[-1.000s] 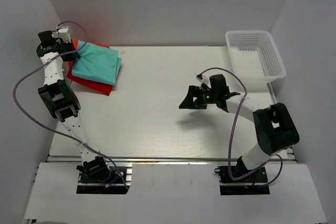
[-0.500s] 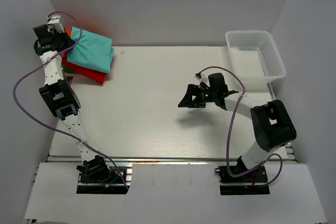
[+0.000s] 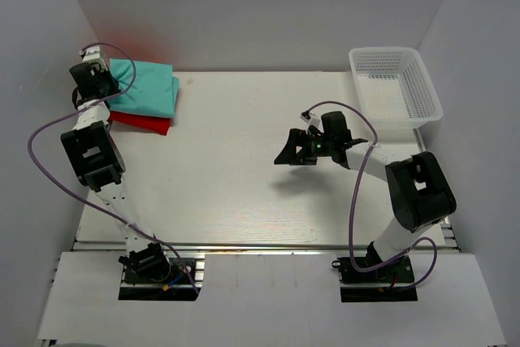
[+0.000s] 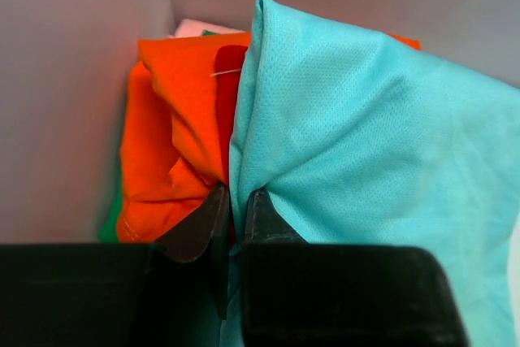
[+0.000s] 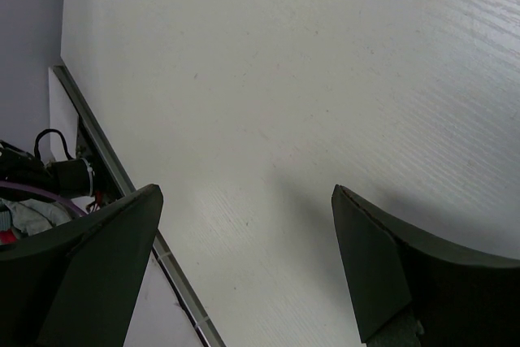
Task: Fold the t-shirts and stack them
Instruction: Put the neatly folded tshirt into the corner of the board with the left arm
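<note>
A folded teal t-shirt (image 3: pixel 148 87) lies on top of a red t-shirt (image 3: pixel 145 123) at the table's back left corner. My left gripper (image 3: pixel 101 80) is at the stack's left edge. In the left wrist view the left gripper (image 4: pixel 237 197) is shut on a fold of the teal t-shirt (image 4: pixel 366 160), with orange-red cloth (image 4: pixel 175 144) bunched just left of the fingers. My right gripper (image 3: pixel 289 154) hovers over the middle of the table. Its view shows the right gripper (image 5: pixel 244 193) open, with only bare tabletop between the fingers.
A white mesh basket (image 3: pixel 396 91) stands at the back right corner. White walls close in the left, back and right sides, and the left wall (image 4: pixel 73 79) is right beside the stack. A green edge (image 4: pixel 110 225) peeks out under the orange cloth.
The left gripper, still shut on the cloth, has swung the stack toward the back left corner and turned it square with the table. The right gripper has barely moved.
</note>
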`<state>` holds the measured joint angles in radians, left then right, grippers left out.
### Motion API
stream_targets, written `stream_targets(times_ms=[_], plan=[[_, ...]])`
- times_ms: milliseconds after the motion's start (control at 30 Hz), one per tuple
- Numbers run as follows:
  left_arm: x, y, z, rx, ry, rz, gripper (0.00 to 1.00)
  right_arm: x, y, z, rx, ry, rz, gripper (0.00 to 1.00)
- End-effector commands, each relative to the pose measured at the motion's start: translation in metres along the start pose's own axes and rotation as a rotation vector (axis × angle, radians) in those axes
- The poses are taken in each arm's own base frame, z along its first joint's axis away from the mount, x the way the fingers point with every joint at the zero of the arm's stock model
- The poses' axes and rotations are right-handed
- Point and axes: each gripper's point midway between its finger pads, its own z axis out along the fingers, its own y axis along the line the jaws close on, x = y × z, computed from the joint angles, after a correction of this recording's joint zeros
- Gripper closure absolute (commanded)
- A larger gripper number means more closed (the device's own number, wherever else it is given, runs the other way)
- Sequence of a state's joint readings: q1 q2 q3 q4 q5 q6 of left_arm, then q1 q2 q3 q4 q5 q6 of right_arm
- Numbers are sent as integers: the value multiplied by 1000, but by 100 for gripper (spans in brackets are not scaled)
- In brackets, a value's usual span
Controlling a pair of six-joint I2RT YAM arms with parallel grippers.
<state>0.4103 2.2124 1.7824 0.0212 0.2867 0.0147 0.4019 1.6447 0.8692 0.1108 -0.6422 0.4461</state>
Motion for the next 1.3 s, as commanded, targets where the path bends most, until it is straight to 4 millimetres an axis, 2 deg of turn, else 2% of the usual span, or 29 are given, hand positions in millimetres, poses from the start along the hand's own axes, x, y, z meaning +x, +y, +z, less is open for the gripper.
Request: stream_targets(times_ms=[0, 133, 167, 233, 367, 400, 500, 533, 567, 600, 633, 700, 733, 833, 933, 1000, 1033, 1067, 1100, 1167, 1200, 1233, 1267], plan=[[-120, -2, -44, -83, -348, 122, 100, -17, 13, 4, -54, -21, -41, 10], [-125, 1, -49, -230, -406, 257, 100, -16, 7, 8, -38, -16, -34, 10], [-115, 1, -47, -282, -399, 272, 100, -20, 8, 9, -41, -21, -37, 10], [-129, 0, -54, -353, -467, 343, 100, -16, 5, 13, -41, -4, -28, 10], [-124, 2, -56, -515, -528, 373, 100, -19, 4, 18, -52, 11, -15, 10], [-135, -3, -60, -539, -591, 369, 100, -23, 4, 19, -52, 8, -18, 10], [-121, 1, -58, -704, -608, 383, 100, -24, -1, 22, -34, 14, -10, 10], [-143, 0, -71, -773, -720, 360, 100, -24, -3, 22, -27, 15, -3, 10], [-138, 9, -77, -892, -705, 374, 100, -22, -4, 24, -27, 25, 3, 10], [-118, 8, -61, -922, -678, 394, 100, -27, -2, 25, -31, 22, -4, 10], [-127, 6, -60, -954, -688, 384, 100, -26, -2, 25, -36, 29, 1, 10], [-120, 4, -44, -914, -640, 407, 100, -26, -2, 29, -45, 45, 12, 10], [-114, 6, -41, -918, -618, 401, 100, -27, -1, 28, -50, 44, 11, 10], [-115, 6, -43, -916, -646, 355, 100, -29, 2, 30, -64, 49, 11, 10], [-102, 5, -32, -897, -607, 394, 100, -29, 0, 30, -58, 51, 14, 10], [-107, 8, -32, -926, -607, 405, 100, -26, -2, 30, -58, 54, 16, 10], [-107, 13, -33, -965, -600, 376, 93, -25, -1, 31, -60, 58, 19, 10], [-123, 26, -29, -1001, -542, 341, 61, -24, -1, 30, -57, 64, 25, 10], [-99, 31, -16, -1007, -481, 310, 43, -26, -2, 30, -56, 61, 27, 10], [-101, 35, -17, -988, -489, 301, 35, -24, 1, 30, -65, 68, 18, 10], [-96, 31, -10, -947, -451, 324, 23, -27, 1, 29, -63, 61, 17, 10], [-104, 26, -9, -903, -467, 273, 9, -27, 2, 29, -67, 65, 16, 10], [-104, 24, -9, -886, -456, 270, 0, -27, 4, 28, -69, 63, 9, 10]])
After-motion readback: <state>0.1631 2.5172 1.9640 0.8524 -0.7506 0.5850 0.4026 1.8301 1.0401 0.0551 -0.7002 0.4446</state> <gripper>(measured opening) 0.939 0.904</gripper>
